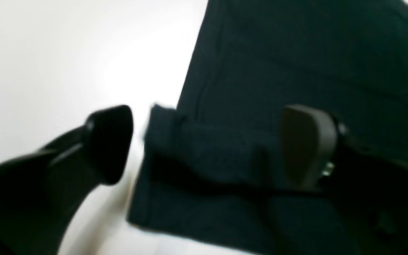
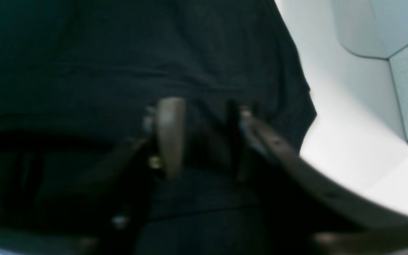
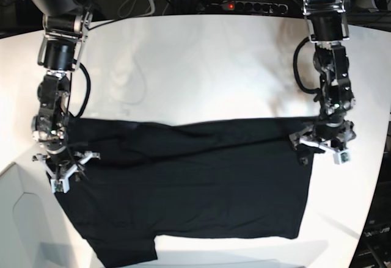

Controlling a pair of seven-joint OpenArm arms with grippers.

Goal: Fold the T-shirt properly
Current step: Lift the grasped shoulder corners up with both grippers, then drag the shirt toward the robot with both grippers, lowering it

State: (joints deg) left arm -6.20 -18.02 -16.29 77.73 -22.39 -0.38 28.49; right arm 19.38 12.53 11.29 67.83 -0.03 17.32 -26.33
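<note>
the large plain black cloth t-shirt [image 3: 195, 182] lies spread on the white desk [image 3: 201, 66], one edge folded over. the left claw [image 1: 204, 145] stands wide open above the cloth corner; the right claw [image 2: 204, 138] is parted over the fabric, gripping nothing. both should lift straight up, so the fold stays flat.

The T-shirt [image 3: 201, 188] is matt black cloth with a fine weave and soft creases. The bench [image 3: 195, 66] has a smooth white surface with a slight sheen. The left tool [image 1: 204, 145] has smooth dark plastic fingers [image 1: 110, 141], semi-gloss, with small bright metal fasteners.
</note>
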